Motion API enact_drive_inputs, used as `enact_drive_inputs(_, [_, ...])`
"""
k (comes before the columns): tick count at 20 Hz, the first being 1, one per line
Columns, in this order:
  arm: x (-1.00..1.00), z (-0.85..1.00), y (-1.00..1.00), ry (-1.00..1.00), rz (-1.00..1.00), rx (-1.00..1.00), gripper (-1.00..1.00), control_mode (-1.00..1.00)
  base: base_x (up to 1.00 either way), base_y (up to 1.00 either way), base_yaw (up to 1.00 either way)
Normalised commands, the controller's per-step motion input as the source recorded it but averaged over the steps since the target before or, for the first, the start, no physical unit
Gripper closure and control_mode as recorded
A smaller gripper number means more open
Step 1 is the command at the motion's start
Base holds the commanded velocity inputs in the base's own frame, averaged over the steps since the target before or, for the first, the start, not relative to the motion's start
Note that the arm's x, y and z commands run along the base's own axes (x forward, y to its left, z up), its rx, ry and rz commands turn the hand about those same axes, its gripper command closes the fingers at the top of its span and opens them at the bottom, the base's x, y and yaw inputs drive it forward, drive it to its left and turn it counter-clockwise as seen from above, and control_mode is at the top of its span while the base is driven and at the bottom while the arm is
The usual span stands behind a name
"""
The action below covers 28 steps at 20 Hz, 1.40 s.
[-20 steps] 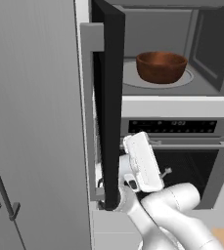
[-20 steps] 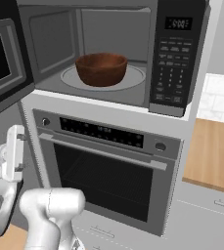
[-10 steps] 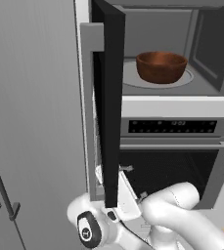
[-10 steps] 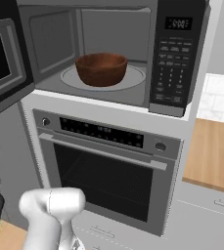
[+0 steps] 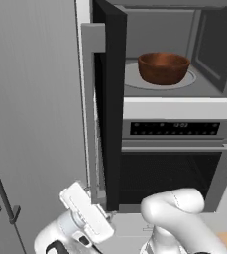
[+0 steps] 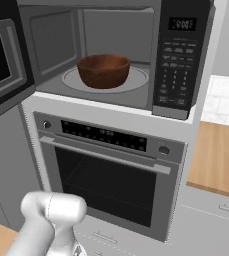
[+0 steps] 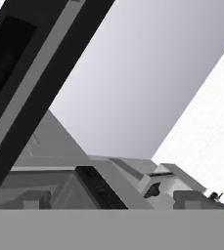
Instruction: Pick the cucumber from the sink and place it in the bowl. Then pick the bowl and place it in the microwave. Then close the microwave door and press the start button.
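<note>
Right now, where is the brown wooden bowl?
The bowl sits on the pale round turntable inside the open microwave, above the oven. In the right base view it is left of the button panel.

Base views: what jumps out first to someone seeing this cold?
The reddish-brown bowl sitting on the pale turntable inside the open microwave, above the dark-windowed oven. Next, the black microwave door, swung out edge-on in the left base view, standing between the grey cabinet front and the cavity. Low beside that door, the white arm's hand hangs near the door's bottom edge.
</note>
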Motion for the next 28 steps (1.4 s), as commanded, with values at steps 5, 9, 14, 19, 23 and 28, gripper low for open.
enact_drive_inputs(5, [0.08, 0.01, 0.66, 0.0, 0.14, 0.12, -1.0, -1.0, 0.0, 0.0, 0.0])
enact_drive_inputs(9, [0.04, 0.28, 0.35, -0.01, 0.16, 0.16, -1.0, -1.0, 0.0, 0.0, 0.0])
enact_drive_inputs(14, [0.0, 0.63, 0.02, -0.03, 0.15, 0.18, -1.0, -1.0, 0.0, 0.0, 0.0])
enact_drive_inputs(19, [-0.03, 0.79, -0.05, -0.06, 0.11, 0.14, -1.0, -1.0, 0.0, 0.0, 0.0])
enact_drive_inputs(23, [-0.1, 0.63, -0.41, -0.05, 0.06, 0.13, -1.0, -1.0, 0.0, 0.0, 0.0])
enact_drive_inputs(28, [-0.05, 0.47, -0.69, -0.03, 0.05, 0.14, -1.0, -1.0, 0.0, 0.0, 0.0])
